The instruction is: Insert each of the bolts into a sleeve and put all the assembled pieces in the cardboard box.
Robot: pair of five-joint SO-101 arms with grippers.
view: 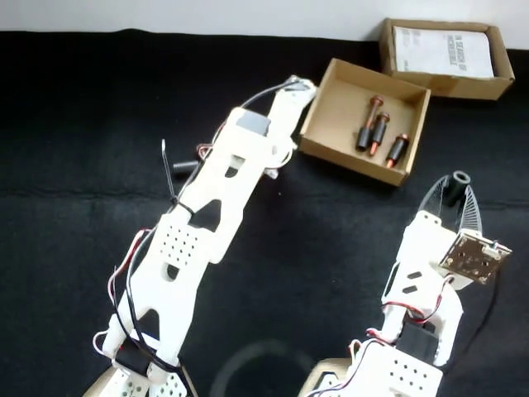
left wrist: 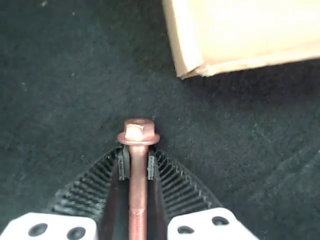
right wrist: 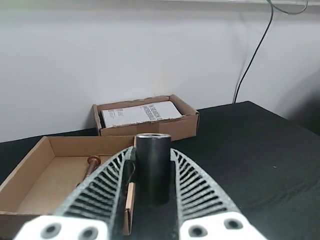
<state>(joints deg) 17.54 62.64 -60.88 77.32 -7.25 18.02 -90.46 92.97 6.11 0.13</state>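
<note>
The right gripper [right wrist: 152, 159] is holding a black sleeve [right wrist: 152, 172] upright. Its jaws are pressing against both sides of the sleeve, above the near part of the black table [view: 74, 124]. Farther out, the left gripper [left wrist: 136, 165] is clamping a copper bolt [left wrist: 137, 134] by the shank. Its jaws are nearly together on the bolt, and the head is projecting past the fingertips, near a corner of the cardboard box [view: 340, 106]. Three assembled pieces [view: 378, 126] are lying inside that box. Beyond it, a second box [view: 446, 85] is holding a printed sheet [view: 442, 51].
</note>
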